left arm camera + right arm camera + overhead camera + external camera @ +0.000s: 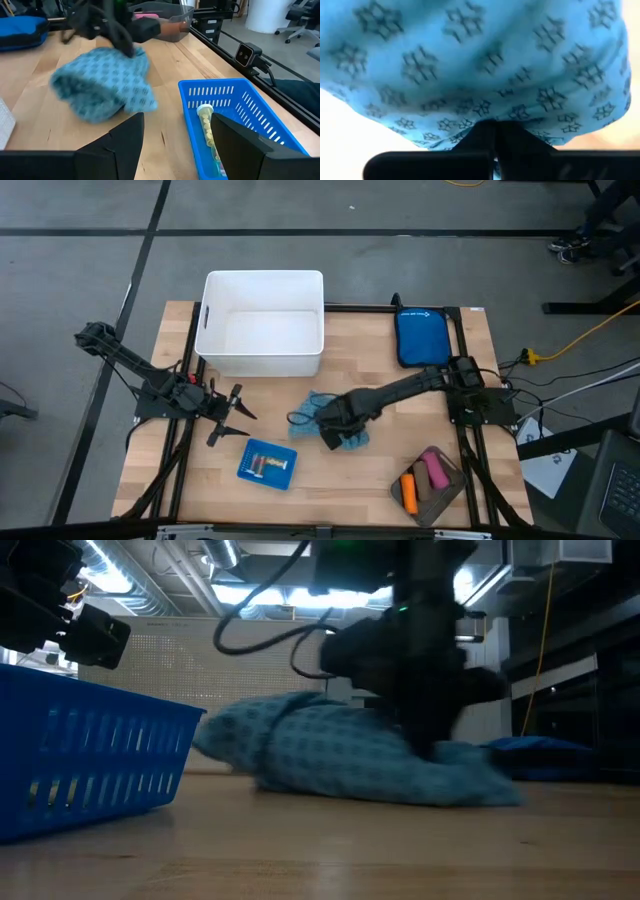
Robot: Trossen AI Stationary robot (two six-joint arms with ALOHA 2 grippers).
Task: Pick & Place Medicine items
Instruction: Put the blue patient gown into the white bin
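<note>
Cloth [335, 420] sits pinched inside right pincer [330, 430].

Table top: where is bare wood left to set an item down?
Free: the front strip between the blue basket and brown tray, and the patch between white bin and blue pouch. Crowded mid-table: right gripper on the teal cloth.

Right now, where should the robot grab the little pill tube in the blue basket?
Probably its middle, from straight above, with the open left gripper. The pill tube lies flat along one wall of the blue basket, so fingers should straddle it crosswise; the walls block a sideways reach. The right gripper is shut on the cloth.
</note>
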